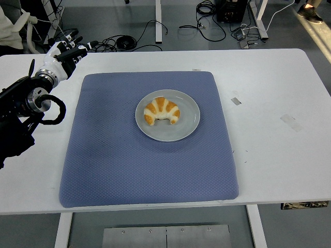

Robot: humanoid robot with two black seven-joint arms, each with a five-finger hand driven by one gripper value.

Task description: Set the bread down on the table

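left hand (64, 53) sits in the upper left of the frame, fingers (78, 49) loosely spread and holding nothing, black arm (20, 111) trailing down the left edge. the bread (162, 110), a croissant, lies on a grey plate (189, 124) just above the middle of the frame, well apart from that hand. plate rests on a blue mat (129, 165) covering part of the white table (279, 150). bits of tape (236, 101) on the right side, cables (155, 31) on the floor up top.

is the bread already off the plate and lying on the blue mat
No, the bread lies on the grey plate, which sits on the blue mat, and the left hand is far off at the table's left edge.
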